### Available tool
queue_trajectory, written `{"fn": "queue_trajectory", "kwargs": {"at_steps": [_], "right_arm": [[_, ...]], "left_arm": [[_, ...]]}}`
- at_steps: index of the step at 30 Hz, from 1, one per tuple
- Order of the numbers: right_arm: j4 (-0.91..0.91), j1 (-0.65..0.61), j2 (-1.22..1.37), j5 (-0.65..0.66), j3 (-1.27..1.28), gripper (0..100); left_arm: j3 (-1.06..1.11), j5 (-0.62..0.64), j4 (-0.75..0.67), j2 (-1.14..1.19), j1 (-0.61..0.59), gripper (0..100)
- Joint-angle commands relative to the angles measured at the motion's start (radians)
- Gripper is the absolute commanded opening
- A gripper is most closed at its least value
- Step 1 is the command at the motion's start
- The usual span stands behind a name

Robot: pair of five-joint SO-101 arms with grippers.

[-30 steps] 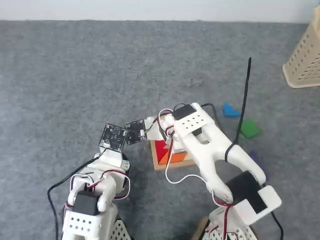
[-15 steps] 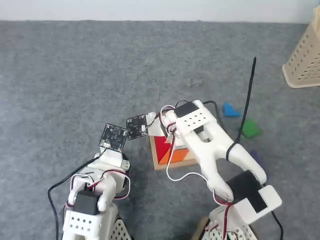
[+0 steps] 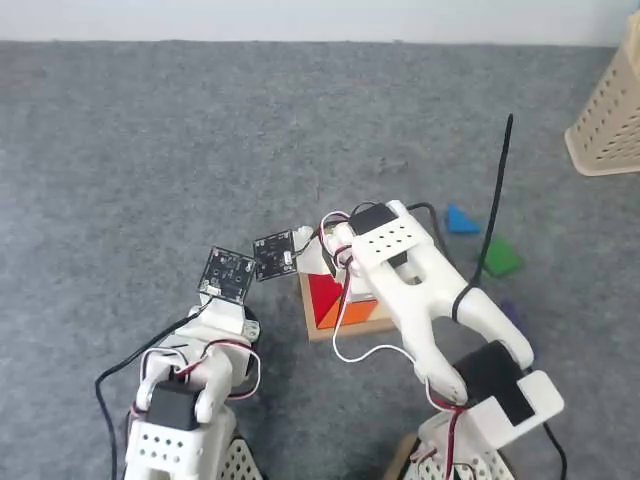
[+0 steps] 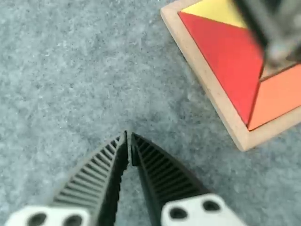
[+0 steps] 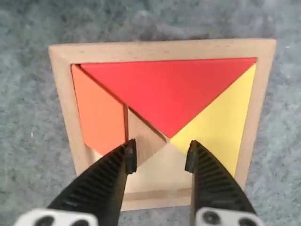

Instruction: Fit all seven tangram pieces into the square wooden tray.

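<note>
Lower left of the high view: the left gripper (image 4: pixel 128 136) hangs over bare carpet (image 4: pixel 70 70), just beside a corner of the tray. Its jaws are pressed together with nothing between them.

Centre: the square wooden tray (image 3: pixel 345 328) holds a red triangle (image 5: pixel 169 89), an orange piece (image 5: pixel 99 117), a yellow triangle (image 5: pixel 221 122) and a small plain-wood triangle, all seated flat. The rest of the floor is bare wood. The right gripper (image 5: pixel 160 153) sits directly above that bare patch, fingers spread wide and holding nothing.

Right of centre: a blue triangle (image 3: pixel 460 220), a green piece (image 3: pixel 498 258) and a purple piece (image 3: pixel 512 315) lie on the carpet, well apart from the tray. The purple one is half hidden beside the right arm.

Risks, as I judge them:
- If the open fingers dip, they may catch the orange or yellow edge and lift a seated piece.
- The loose pieces are thin and flat on soft pile, so a pinch may skid off them.
- The black cable (image 3: pixel 492 210) stands between the arm and the green piece, and a swing that way could snag it.
- The remaining gap is angular, so a piece turned wrong will ride up on its neighbours.
</note>
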Motion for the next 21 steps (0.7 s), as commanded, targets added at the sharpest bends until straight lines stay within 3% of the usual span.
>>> {"fn": "queue_trajectory", "kwargs": {"at_steps": [1, 4, 8, 21], "right_arm": [[0.002, 0.038, -0.022, -0.034, -0.041, 10.5], [0.002, 0.074, -0.039, -0.215, -0.066, 0.0], [0.008, 0.113, -0.076, -0.489, -0.064, 0.3], [-0.163, 0.051, -0.076, -0.554, 0.097, 0.7]], "left_arm": [[-0.018, 0.009, 0.006, -0.02, -0.006, 1], [-0.018, 0.009, 0.006, -0.02, -0.006, 1], [-0.018, 0.009, 0.006, -0.02, -0.006, 1], [-0.018, 0.009, 0.006, -0.02, -0.006, 1]]}}
